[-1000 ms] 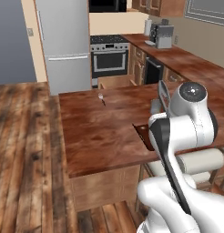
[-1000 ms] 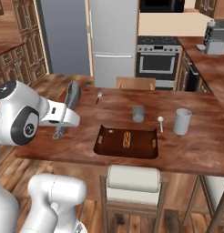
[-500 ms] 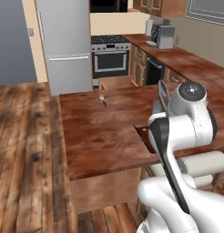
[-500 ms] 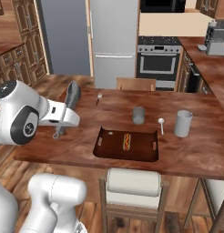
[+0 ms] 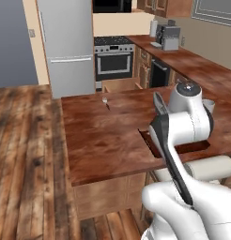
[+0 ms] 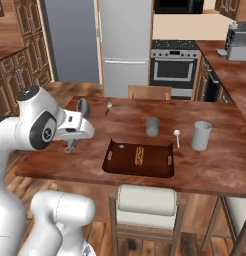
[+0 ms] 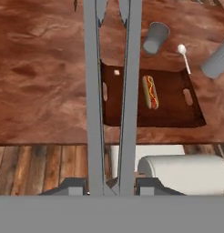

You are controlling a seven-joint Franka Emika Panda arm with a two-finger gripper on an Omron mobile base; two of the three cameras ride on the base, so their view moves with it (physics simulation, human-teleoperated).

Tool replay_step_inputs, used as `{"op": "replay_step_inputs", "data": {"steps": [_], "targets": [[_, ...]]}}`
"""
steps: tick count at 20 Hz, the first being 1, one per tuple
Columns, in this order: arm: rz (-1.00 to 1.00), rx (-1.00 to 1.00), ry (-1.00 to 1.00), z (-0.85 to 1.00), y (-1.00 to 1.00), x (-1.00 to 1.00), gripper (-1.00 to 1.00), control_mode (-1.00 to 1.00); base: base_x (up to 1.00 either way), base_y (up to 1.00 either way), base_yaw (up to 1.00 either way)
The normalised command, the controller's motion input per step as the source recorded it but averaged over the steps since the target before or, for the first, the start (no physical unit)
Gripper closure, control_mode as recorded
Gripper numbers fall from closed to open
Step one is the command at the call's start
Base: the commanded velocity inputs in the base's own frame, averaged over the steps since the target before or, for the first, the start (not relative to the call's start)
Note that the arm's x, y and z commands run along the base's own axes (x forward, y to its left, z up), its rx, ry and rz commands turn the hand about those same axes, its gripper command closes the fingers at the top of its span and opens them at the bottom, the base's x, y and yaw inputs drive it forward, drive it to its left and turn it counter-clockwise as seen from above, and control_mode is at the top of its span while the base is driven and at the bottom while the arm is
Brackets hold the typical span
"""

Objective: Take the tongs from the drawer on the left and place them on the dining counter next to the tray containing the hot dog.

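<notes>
My gripper (image 6: 75,131) is shut on the slim grey tongs (image 6: 83,107) and hangs over the left part of the dining counter (image 6: 90,160). In the hand view the two long arms of the tongs (image 7: 93,91) run up from between the gripper (image 7: 111,185). The dark brown tray (image 6: 115,165) with the hot dog (image 6: 139,155) lies just right of the tongs. From the hand, the tray (image 7: 173,113) and hot dog (image 7: 150,91) sit beyond the tongs' arms. A wooden chair (image 6: 149,92) stands behind the counter.
On the counter behind the tray stand a grey cup (image 6: 152,126) and a taller cup (image 6: 201,135), with a spoon (image 6: 177,136) between them. A small fork (image 6: 108,107) lies at the far edge. A white-cushioned stool (image 6: 147,200) is below the counter's near edge.
</notes>
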Motion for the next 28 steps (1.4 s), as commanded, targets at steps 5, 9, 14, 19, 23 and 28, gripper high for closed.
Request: {"op": "replay_step_inputs", "data": {"steps": [5, 9, 14, 19, 23, 28], "targets": [[0.16, 0.0, 0.22, -0.27, 0.0, 0.34, 1.0, -1.0, 0.0, 0.0, 0.0], [0.07, 0.0, 0.12, -0.23, 0.0, 0.08, 1.0, -1.0, 0.0, 0.0, 0.0], [0.0, 0.0, 0.06, -0.36, 0.03, 0.5, 1.0, -1.0, 0.0, 0.0, 0.0], [-0.04, 0.0, 0.05, -0.48, 0.12, 0.71, 1.0, -1.0, 0.0, 0.0, 0.0], [-0.15, 0.0, 0.02, -0.54, 0.21, 0.68, 1.0, -1.0, 0.0, 0.0, 0.0], [-0.15, 0.0, 0.05, -0.48, 0.15, 0.6, 1.0, -1.0, 0.0, 0.0, 0.0]]}}
